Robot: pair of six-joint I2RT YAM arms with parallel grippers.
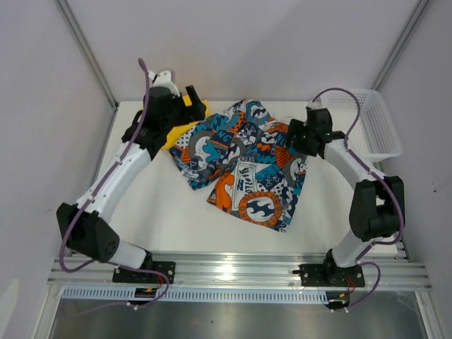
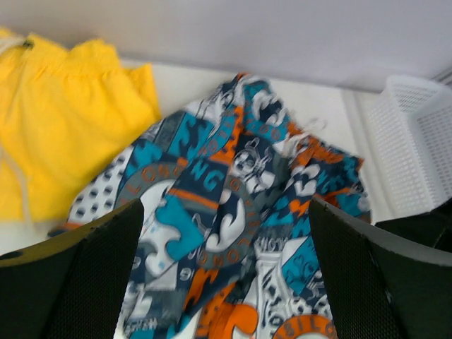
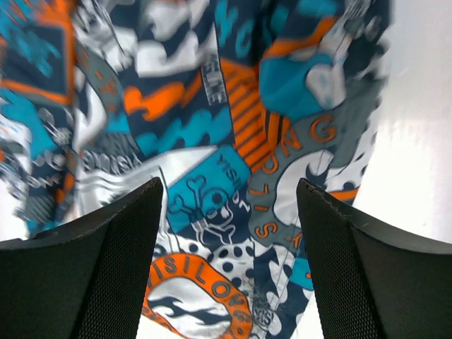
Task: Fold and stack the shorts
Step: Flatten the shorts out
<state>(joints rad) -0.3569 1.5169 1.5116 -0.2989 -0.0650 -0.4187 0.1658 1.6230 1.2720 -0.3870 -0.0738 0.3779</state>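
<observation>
The printed shorts [image 1: 244, 166], teal-blue, orange, black and white, lie spread and rumpled in the middle of the table. The yellow shorts [image 1: 178, 134] lie at the back left, partly under the printed pair's edge and partly hidden by my left arm. My left gripper [image 1: 194, 109] hovers open over the left end of the printed shorts [image 2: 233, 176], with the yellow shorts [image 2: 63, 113] to its left. My right gripper [image 1: 300, 134] is open above the right end of the printed shorts [image 3: 212, 134]. Neither left gripper [image 2: 224, 233] nor right gripper [image 3: 229, 212] holds cloth.
A white mesh basket [image 1: 374, 123] stands at the back right corner, close to my right arm, and shows at the right edge of the left wrist view as the basket [image 2: 413, 141]. Grey walls enclose the white table [image 1: 162, 212] on three sides.
</observation>
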